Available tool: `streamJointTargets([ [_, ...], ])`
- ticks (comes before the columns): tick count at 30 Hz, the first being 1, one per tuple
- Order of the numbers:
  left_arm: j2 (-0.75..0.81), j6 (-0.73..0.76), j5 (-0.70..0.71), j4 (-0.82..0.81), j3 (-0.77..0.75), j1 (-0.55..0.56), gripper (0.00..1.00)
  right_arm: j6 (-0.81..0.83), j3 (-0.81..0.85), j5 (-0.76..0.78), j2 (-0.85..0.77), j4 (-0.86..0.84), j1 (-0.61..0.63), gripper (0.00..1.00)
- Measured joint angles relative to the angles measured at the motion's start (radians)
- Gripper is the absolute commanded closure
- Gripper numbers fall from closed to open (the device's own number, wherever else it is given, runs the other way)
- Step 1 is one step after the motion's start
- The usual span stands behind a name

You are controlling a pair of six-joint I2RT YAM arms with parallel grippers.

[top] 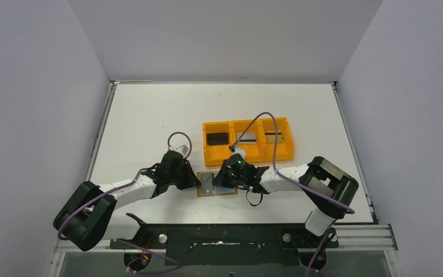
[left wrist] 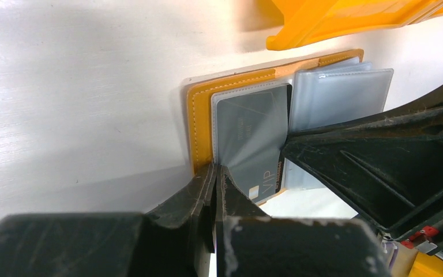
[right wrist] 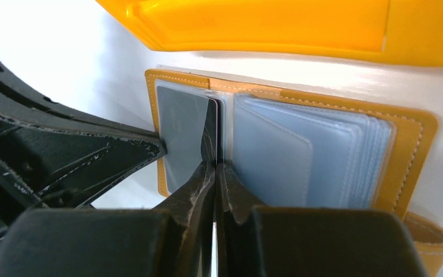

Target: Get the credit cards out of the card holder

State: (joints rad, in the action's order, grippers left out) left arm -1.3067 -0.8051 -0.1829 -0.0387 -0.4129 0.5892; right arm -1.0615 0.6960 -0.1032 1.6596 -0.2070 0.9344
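Top external view: a white table point(top: 150, 115) is seen filling the middle of the frame, with both arms stretched in from the lower edge toward its centre. An orange tray point(top: 248, 157) of three compartments is set just above centre, and a dark flat item point(top: 217, 138) is seen in its left compartment. Just below the tray, near it but not touching, the holder point(top: 207, 184) is laid open and flat on the table. The left gripper point(top: 191, 180) is placed at its left end and the right gripper point(top: 224, 180) near its middle. In the left wrist view the holder's tan cover and a stack of clear sleeves point(left wrist: 340, 98) are shown in the upper centre of the frame, and a grey card point(left wrist: 248, 138) marked VIP is seen at the holder's left panel. The left gripper's jaws are closed together, with the tips set against the holder's lower left edge; whether the cover is pinched between them cannot be told. In the right wrist view the right gripper's jaws are likewise closed. The card, seen there as a thin dark sliver at centre frame, is nipped by its edge between the tips and still flat in the left panel.
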Motion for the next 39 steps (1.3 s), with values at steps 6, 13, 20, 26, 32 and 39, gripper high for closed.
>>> streamJointTargets([
  [6,0.002,-0.003,0.002,-0.003,0.003,0.000,1.00,-0.007,-0.058,-0.031,-0.050,-0.062,-0.006,1.00],
  [13,0.004,-0.003,0.004,-0.001,0.003,0.001,1.00,-0.031,-0.091,-0.042,-0.085,-0.094,-0.018,1.00],
  [20,0.004,-0.003,0.004,0.000,0.003,0.001,1.00,-0.055,-0.094,-0.043,-0.083,-0.068,-0.024,0.75],
  [26,0.005,-0.003,0.004,0.000,0.003,0.001,1.00,-0.059,-0.073,-0.063,-0.047,-0.068,-0.024,0.69],
  [32,0.009,-0.005,0.004,-0.011,0.011,0.001,1.00,-0.060,-0.058,-0.086,-0.025,-0.077,-0.023,0.71],
  [39,0.015,-0.020,0.005,-0.022,0.023,0.001,1.00,-0.078,-0.057,-0.111,0.001,-0.108,-0.024,0.72],
])
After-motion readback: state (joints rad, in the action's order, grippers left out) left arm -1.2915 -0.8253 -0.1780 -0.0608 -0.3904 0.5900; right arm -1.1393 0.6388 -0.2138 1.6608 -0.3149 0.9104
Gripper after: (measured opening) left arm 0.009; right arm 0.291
